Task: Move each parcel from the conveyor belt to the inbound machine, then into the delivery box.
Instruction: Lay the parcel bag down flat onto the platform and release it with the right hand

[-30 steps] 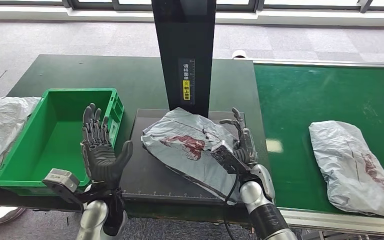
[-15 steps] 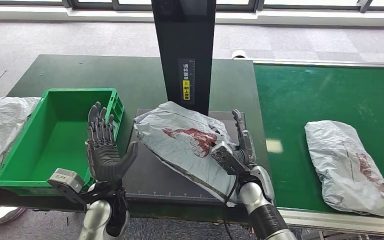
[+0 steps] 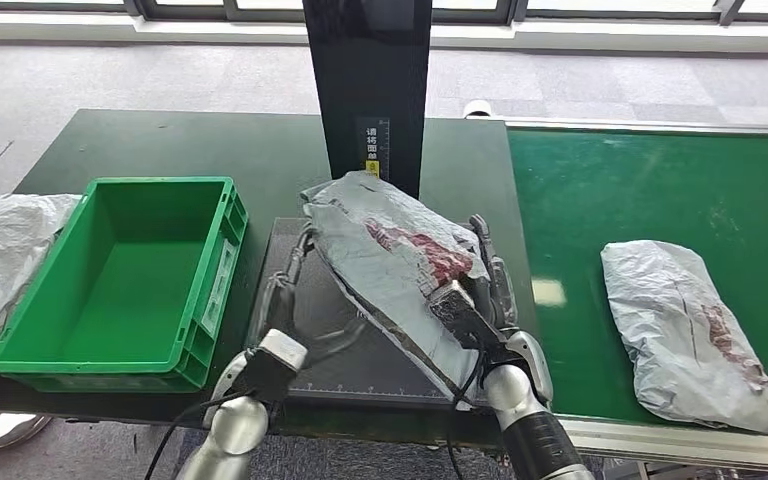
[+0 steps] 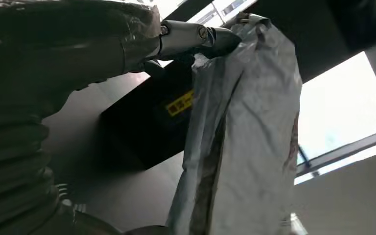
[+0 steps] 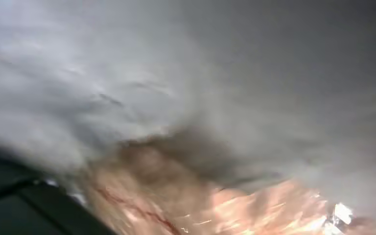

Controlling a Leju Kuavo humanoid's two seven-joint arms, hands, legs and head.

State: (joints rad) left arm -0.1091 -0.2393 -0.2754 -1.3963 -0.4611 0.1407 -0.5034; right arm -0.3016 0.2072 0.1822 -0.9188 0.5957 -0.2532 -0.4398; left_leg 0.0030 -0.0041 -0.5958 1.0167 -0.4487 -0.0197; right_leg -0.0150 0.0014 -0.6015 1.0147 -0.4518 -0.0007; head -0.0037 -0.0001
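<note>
Parcel (image 3: 400, 265) stood tilted on the scanner plate (image 3: 305, 350), gripped between the left hand (image 3: 290, 275) and right hand (image 3: 485, 290).

A grey parcel (image 3: 400, 270) marked with dark red blotches is seen over a black scanner plate (image 3: 310, 340) edged with a fine white ruler scale, before a black post (image 3: 370, 90) that bears a yellow label with white characters above it. A bright green crate (image 3: 120, 275) is set on a dark green table (image 3: 160, 145), and a second grey parcel (image 3: 685, 330) with faint red marks is shown on a bright green conveyor belt (image 3: 640, 190). A crumpled pale grey bag (image 3: 0, 255) is seen at the table's edge, and each robot hand, left (image 3: 295, 265) and right (image 3: 485, 285), is coloured dark grey on a silver arm.
</note>
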